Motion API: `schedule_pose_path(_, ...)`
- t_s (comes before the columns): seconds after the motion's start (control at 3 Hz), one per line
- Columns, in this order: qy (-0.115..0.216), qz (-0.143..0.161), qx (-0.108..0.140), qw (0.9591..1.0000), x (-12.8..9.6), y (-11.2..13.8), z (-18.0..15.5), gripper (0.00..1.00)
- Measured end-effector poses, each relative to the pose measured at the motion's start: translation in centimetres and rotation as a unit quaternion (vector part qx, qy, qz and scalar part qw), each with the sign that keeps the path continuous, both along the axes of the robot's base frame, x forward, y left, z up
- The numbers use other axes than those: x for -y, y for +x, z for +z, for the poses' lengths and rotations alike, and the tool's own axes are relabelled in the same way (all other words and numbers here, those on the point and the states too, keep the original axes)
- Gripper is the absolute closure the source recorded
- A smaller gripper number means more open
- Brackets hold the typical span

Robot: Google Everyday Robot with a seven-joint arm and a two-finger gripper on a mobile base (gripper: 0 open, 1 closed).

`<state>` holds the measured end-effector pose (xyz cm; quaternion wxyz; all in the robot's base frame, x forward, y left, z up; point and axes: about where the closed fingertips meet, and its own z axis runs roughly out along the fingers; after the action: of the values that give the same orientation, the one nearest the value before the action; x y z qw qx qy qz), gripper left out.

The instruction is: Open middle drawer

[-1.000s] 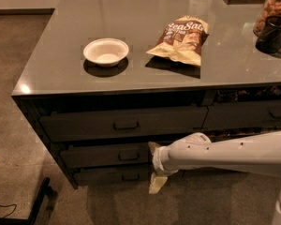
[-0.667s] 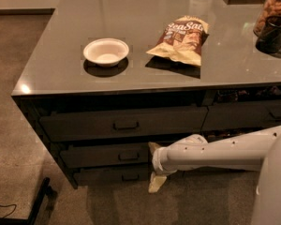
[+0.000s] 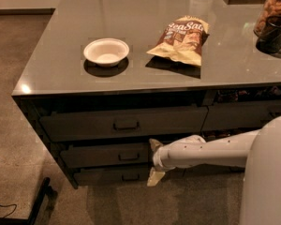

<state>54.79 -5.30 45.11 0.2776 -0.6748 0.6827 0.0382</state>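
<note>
The middle drawer (image 3: 100, 155) is a dark grey-brown front under the counter, between a taller top drawer (image 3: 84, 124) and a slim bottom drawer (image 3: 103, 176). Its small dark bar handle (image 3: 129, 157) sits at its centre. My gripper (image 3: 154, 161) is at the end of the white arm (image 3: 206, 150), which reaches in from the right. It is just right of the handle, in front of the drawer's right half. Its fingers are spread apart, one above the other, with the lower fingertip (image 3: 154, 177) in front of the bottom drawer. They hold nothing.
On the grey counter (image 3: 61, 74) lie a white bowl (image 3: 106, 52) and a snack bag (image 3: 181, 39). A jar (image 3: 274, 11) and a dark cup (image 3: 273, 34) stand at the right. More drawers (image 3: 243, 115) lie to the right. A dark stand (image 3: 37, 203) is on the carpet at the lower left.
The gripper has stayed beside the middle drawer's handle. The near part of my arm has come further into view at the lower right.
</note>
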Motion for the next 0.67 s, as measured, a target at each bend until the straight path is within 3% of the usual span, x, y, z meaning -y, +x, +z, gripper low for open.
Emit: schedule_pose_path(0.67, 0.027, -0.004, 0.001, 0.9996, -1.4, 3.4, -1.5, 0.0)
